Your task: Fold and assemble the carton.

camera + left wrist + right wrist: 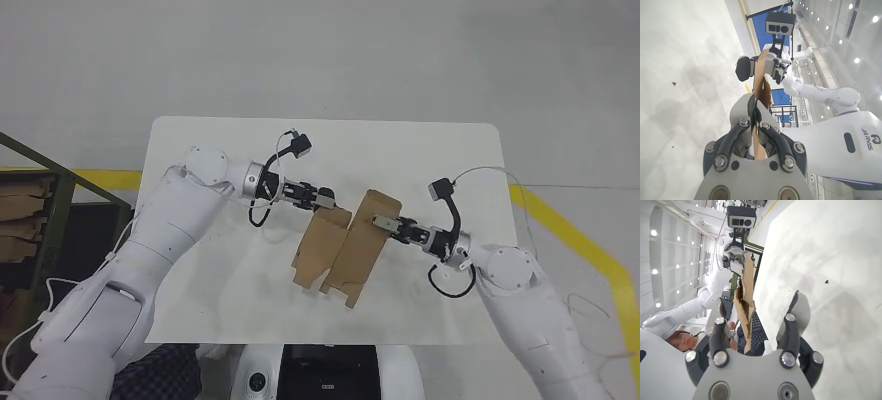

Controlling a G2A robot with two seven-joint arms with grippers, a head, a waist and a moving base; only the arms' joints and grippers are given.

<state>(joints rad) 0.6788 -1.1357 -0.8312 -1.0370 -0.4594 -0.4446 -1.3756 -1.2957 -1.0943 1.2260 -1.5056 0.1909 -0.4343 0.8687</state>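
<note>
Holding one edge of the flattened brown carton point(340, 250) over the middle of the counter point(200, 150), the left gripper point(754, 102) has its fingers clamped on the cardboard. The right gripper point(759, 300) sits at the opposite edge, fingers spread wide on either side, not closed on it.

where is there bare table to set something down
Widest: the far strip of the table, beyond the carton. Smaller bare patches along the near edge, either side of it. The middle is crowded: left gripper shut on the carton, right gripper open astride it.
</note>
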